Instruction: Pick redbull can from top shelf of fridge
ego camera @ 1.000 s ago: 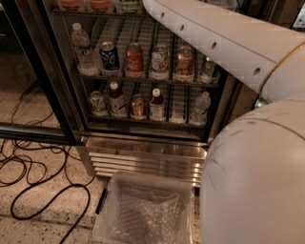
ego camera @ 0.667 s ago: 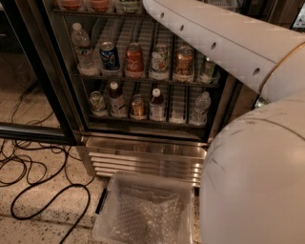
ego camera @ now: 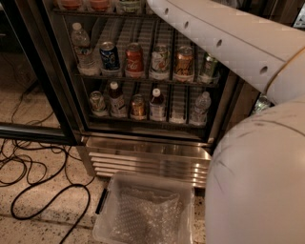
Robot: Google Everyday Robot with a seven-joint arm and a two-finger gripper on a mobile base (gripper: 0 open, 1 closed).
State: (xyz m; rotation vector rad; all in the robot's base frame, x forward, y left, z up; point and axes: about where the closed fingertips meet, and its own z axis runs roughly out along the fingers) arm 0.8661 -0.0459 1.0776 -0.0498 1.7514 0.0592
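Only the arm is shifting slightly between the earlier frames and this one: the arm [ego camera: 224, 43] is holding the same slant, and every drink is sitting where it was.

In the camera view, your arm is crossing from the right edge of the fridge [ego camera: 143, 147] up toward its top edge, and it is running out of sight there. The gripper is lying beyond that top edge, out of view, so you cannot tell whether it is spread, pressed together or pinching anything. The top shelf [ego camera: 95, 11] is showing only as a wire rail along the upper edge, with the cut-off bases of three containers [ego camera: 99, 4] standing on it toward its left end. The redbull can should be standing on this shelf, but you cannot tell which base, if any, belongs to it.

As I judge it, you are reaching blind. The gripper could be closing on a neighbour in the next lane, or nudging one over the rail. Anything falling would be landing on the rack below, where a Pepsi can [ego camera: 109, 55] and a water bottle [ego camera: 81, 47] are standing near its left end.

Your arm is also hiding the right end of the top shelf, and the robot's white body [ego camera: 257, 186] is blocking the fridge's lower right corner. A clear plastic bin [ego camera: 152, 176] is sitting on the floor just below the fridge's bottom edge.
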